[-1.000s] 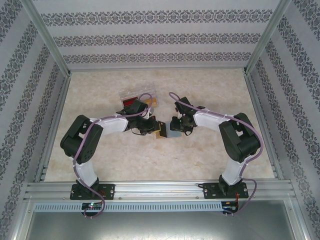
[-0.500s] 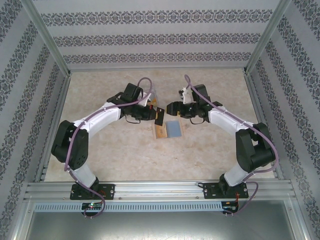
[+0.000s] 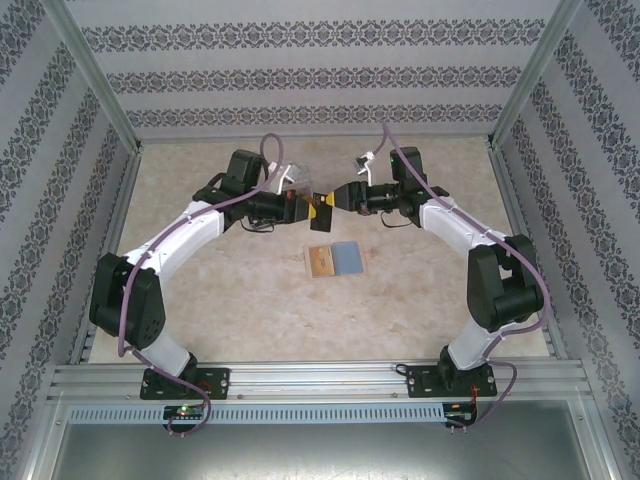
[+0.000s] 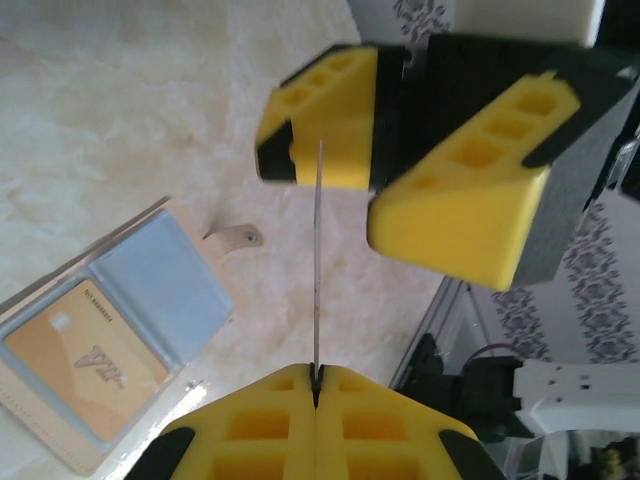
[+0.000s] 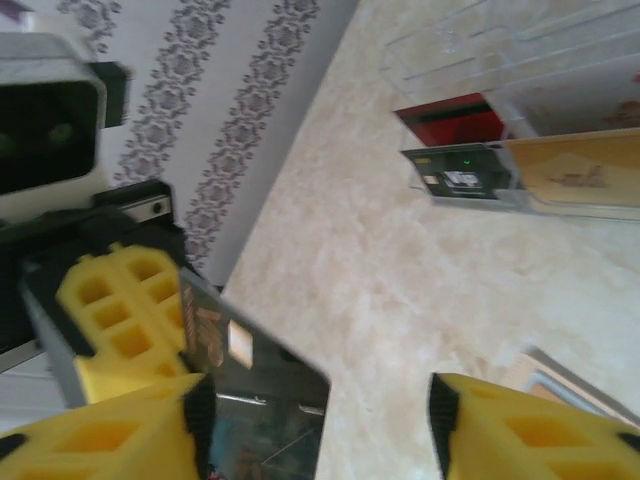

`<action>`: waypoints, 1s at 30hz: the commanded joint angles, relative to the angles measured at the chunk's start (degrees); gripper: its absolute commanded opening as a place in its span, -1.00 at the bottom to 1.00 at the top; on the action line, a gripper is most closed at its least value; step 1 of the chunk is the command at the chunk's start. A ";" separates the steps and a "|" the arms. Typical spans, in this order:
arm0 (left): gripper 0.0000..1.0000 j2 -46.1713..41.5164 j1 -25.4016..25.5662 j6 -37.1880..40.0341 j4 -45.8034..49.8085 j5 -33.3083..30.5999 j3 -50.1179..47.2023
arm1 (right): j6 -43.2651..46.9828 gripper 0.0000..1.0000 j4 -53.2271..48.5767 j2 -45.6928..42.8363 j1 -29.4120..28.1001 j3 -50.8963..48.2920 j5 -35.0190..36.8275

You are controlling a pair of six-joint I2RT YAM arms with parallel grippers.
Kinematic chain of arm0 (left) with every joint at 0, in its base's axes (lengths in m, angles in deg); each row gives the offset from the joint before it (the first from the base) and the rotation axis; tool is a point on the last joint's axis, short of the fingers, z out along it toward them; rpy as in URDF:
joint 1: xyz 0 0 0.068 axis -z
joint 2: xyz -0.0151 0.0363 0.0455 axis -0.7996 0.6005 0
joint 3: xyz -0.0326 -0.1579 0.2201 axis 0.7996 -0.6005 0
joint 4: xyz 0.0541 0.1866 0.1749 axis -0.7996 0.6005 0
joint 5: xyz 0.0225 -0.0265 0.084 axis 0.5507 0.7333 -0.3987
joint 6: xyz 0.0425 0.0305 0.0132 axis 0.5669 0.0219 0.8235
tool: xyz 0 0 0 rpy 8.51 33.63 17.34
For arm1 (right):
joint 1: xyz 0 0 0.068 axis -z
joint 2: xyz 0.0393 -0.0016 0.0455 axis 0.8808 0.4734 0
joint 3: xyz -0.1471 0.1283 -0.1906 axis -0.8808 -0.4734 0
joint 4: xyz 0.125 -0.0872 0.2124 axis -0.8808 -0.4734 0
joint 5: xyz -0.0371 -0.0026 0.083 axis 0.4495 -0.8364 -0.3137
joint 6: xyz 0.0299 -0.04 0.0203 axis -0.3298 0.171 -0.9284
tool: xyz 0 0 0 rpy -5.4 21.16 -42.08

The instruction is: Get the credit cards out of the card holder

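Two yellow tools: left tool [image 4: 315, 378] clenched on thin rigid dark card [image 4: 317, 260], right tool [image 4: 322, 195] released

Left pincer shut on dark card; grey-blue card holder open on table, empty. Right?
Not empty: the left wrist view shows an orange-yellow plastic card in one panel of the flat grey-blue bifold card holder. Left pincer shut on the thin dark card, holder open on the pale marbled table: correct.

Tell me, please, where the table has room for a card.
Free: pale tabletop nearer than the grey-blue bifold card holder, and right of it. Crowded: far middle, where left gripper faces right gripper by the clear plastic box.
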 commanded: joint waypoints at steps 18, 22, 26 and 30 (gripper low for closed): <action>-0.22 -10.39 -0.04 -33.02 -30.10 -4.65 -15.21 | -20.41 -1.00 20.18 -5.15 -1.24 -2.85 -1.14; -0.03 -12.39 1.01 -37.90 -36.69 -7.47 -18.41 | -28.17 -1.00 25.65 -5.50 -1.49 -4.20 1.99; 0.02 -11.67 1.92 -39.61 -40.88 -7.78 -18.22 | -34.21 -1.00 30.20 -4.43 -2.36 -4.83 2.12; -0.03 -9.89 2.21 -41.43 -45.60 -7.53 -17.82 | -36.27 -0.99 31.00 -4.23 -3.37 -4.89 3.09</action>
